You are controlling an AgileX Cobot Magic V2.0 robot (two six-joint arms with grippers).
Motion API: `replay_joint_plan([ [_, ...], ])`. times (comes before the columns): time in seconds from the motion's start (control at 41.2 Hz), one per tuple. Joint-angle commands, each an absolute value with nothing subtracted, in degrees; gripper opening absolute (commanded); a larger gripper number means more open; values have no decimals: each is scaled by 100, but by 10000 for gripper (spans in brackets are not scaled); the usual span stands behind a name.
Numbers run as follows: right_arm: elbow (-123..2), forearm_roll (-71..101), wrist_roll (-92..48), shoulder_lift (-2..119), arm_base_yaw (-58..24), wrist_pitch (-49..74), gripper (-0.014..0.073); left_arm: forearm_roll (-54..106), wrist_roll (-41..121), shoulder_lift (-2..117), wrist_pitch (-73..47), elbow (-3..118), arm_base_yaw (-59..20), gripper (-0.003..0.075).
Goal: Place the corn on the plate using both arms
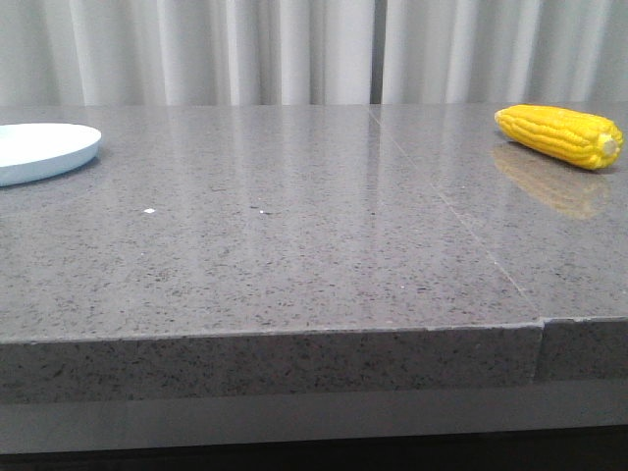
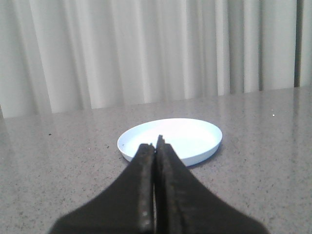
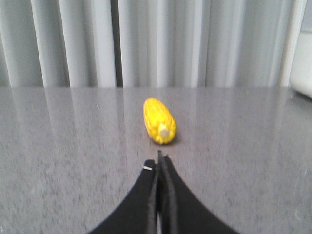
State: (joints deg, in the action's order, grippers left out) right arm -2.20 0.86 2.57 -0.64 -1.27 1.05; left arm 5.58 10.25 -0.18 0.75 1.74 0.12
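The yellow corn (image 1: 559,134) lies on its side at the far right of the grey table, pale stub end to the right. In the right wrist view the corn (image 3: 159,120) lies a short way beyond my right gripper (image 3: 159,158), stub end toward it; the gripper is shut and empty. The pale blue-white plate (image 1: 39,149) sits at the far left edge, empty. In the left wrist view the plate (image 2: 195,139) lies just beyond my left gripper (image 2: 155,145), which is shut and empty. Neither arm shows in the front view.
The grey speckled table (image 1: 294,245) has a seam (image 1: 461,226) running from the back to the front edge on the right. A pale curtain (image 1: 294,49) hangs behind the table. A white object (image 3: 303,73) stands at the edge of the right wrist view.
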Motion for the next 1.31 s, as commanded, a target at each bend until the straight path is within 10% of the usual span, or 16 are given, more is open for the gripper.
replay_joint_plan([
  [0.0,-912,104,223,-120,-94,0,-68,636,971,-117,472,768,19,-20],
  [0.51,-3987,104,223,2190,-94,2640,-68,636,971,1777,-2096,4001,19,-20],
  [1.116,-3990,99,223,3981,-94,3099,-60,723,971,3322,-2563,4099,19,-20],
  [1.286,-3990,99,223,4043,-94,3017,186,810,971,3489,-2576,4099,19,97],
])
